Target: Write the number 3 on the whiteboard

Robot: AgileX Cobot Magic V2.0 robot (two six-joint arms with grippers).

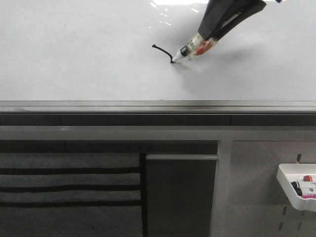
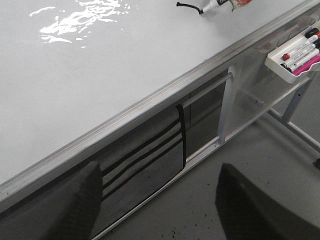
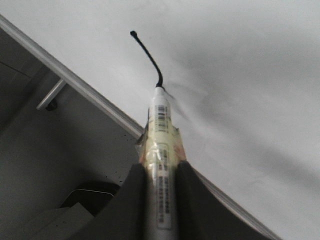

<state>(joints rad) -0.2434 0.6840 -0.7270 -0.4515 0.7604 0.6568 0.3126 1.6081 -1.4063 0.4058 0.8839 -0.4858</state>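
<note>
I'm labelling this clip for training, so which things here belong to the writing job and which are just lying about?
In the job:
- whiteboard
- black stroke, the start of the number 3
- marker, tip on the board
- right pincer, shut on the marker

Lying about:
- white tray of markers
- grey striped fabric pocket
- left pincer, open, off the board

Lab: whiteboard (image 1: 74, 49), marker tray (image 1: 289, 180)

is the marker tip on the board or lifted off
On the board, as far as shows. The marker, clamped in the right gripper, has its tip at the end of the short black stroke on the whiteboard.
</note>
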